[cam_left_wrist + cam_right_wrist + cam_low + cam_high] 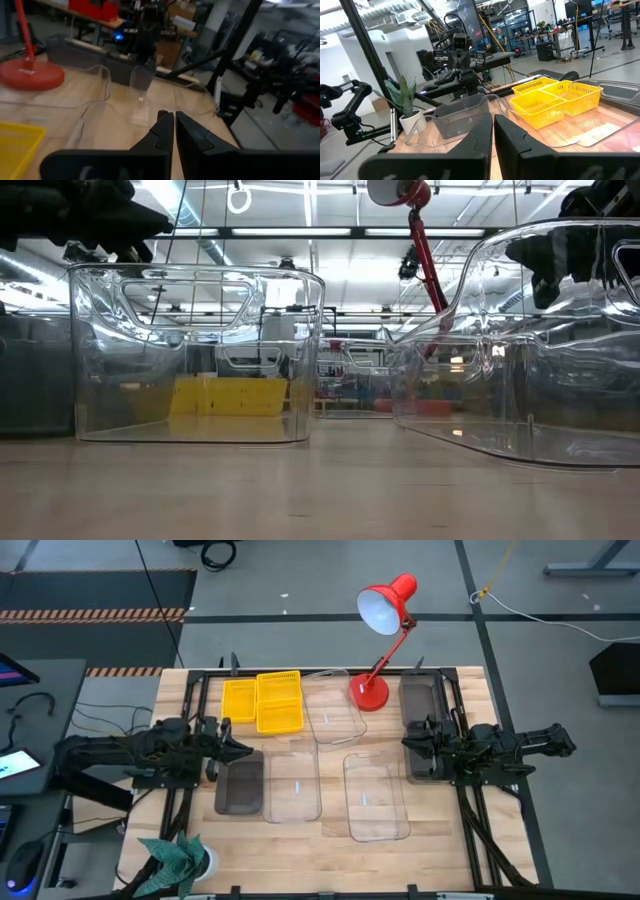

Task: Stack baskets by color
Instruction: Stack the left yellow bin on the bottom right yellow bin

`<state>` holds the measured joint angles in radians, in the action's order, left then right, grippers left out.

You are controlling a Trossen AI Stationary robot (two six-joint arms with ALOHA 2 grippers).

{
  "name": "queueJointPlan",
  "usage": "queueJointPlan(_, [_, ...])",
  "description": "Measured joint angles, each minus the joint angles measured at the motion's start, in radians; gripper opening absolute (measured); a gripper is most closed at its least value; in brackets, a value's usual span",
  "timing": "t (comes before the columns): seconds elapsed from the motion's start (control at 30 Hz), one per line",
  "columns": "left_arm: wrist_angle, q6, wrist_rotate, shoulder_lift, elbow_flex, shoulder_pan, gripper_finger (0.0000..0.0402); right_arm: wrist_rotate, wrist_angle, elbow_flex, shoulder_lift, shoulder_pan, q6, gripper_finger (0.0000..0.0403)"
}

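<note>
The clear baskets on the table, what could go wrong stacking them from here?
1. The clear baskets lie apart, and the red lamp stands beside the rear one; an arm reaching there might knock it.
2. Both grippers, left and right, are shut and empty; thin clear rims could slip from a pinch.

High cam overhead, low cam table-level, wrist cams face each other.
</note>
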<state>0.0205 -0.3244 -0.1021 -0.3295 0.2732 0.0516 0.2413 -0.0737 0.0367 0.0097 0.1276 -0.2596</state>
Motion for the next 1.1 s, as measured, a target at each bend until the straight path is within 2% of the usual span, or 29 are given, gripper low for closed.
queueJointPlan(0.23, [0.22, 0.039, 0.021, -0.018, 0.134, -0.016, 0.0023, 0.0, 0.0, 0.0, 0.0, 0.0, 0.0, 0.0023])
queueJointPlan(0.57, [0.429, -0.033, 0.067, -0.028, 0.228, -0.081, 0.0023, 0.0, 0.0, 0.0, 0.0, 0.0, 0.0, 0.0023])
queueJointPlan(1.1, [0.667, -0.053, 0.099, -0.299, 0.409, -0.213, 0.0023, 0.0, -0.007, 0.0, 0.0, 0.0, 0.0, 0.0023])
